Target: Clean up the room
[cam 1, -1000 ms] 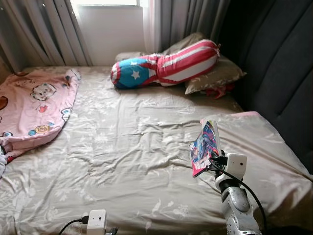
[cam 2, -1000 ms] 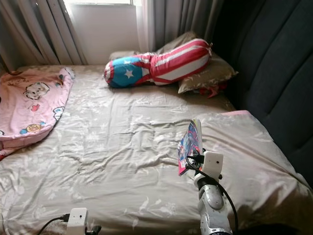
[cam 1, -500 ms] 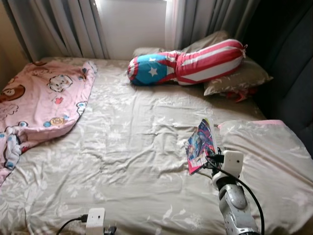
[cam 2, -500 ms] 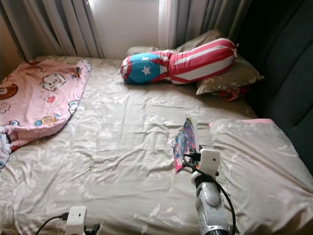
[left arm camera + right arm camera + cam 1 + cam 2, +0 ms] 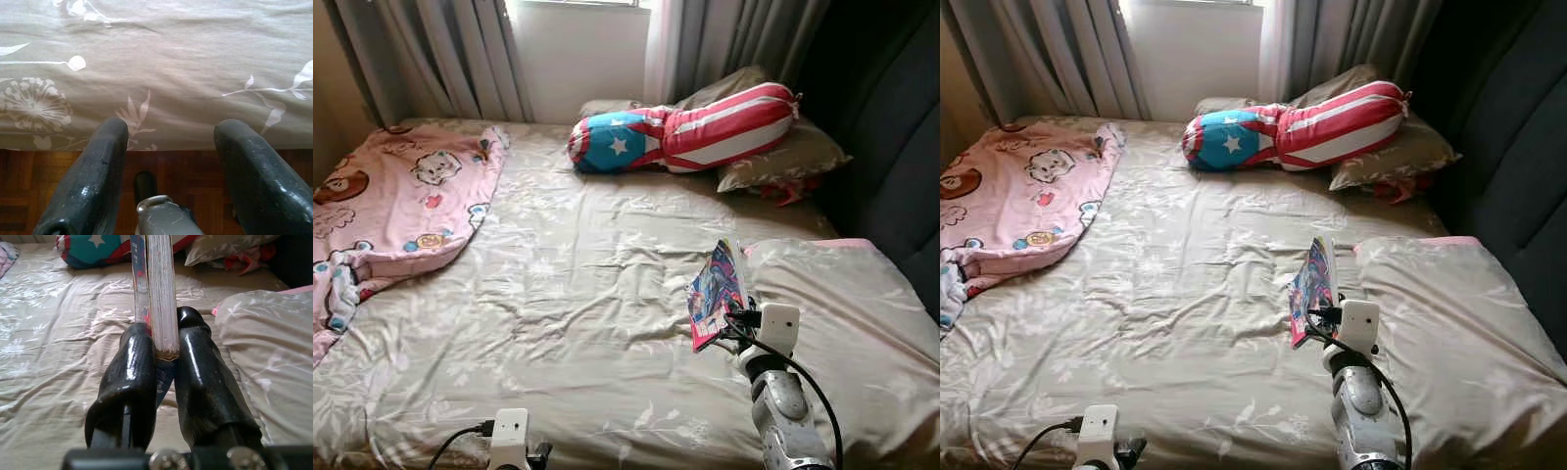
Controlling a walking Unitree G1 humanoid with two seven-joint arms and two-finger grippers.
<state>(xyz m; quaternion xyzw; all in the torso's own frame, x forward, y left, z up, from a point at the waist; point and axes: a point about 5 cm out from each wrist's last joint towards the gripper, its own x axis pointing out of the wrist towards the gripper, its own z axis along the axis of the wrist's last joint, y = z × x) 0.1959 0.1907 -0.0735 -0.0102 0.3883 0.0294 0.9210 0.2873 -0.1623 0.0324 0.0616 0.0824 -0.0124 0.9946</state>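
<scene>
The right tool point(image 5: 164, 377) is clamped on a colourful book point(image 5: 717, 292), its two black fingers point(image 5: 203, 382) pinching the lower edge of the pages, the book standing nearly upright — cover to the left in the eye views, page block seen end-on from the wrist. In the left eye view the book sits right of centre, lower half of the frame, held above the beige floral bed sheet point(image 5: 568, 294) and just beside a beige blanket point(image 5: 842, 304) at the right edge. The silver right arm point(image 5: 783, 421) rises from the bottom right, a black cable looping along it.

The left tool point(image 5: 168, 161) hangs at the bottom of the frame, left of centre, fingers point(image 5: 93, 176) spread apart with nothing between them; its wrist view looks at the sheet's hanging edge and wooden parquet floor point(image 5: 29, 181) below.

Farther out, at top centre, lies a red, white and blue star-and-stripe bolster point(image 5: 680, 132), resting against a grey-brown pillow point(image 5: 783, 162). A pink cartoon-print blanket point(image 5: 391, 206) is bunched along the left side. Grey curtains point(image 5: 431, 54) hang behind — a dark padded headboard point(image 5: 891, 147) fills the upper right.
</scene>
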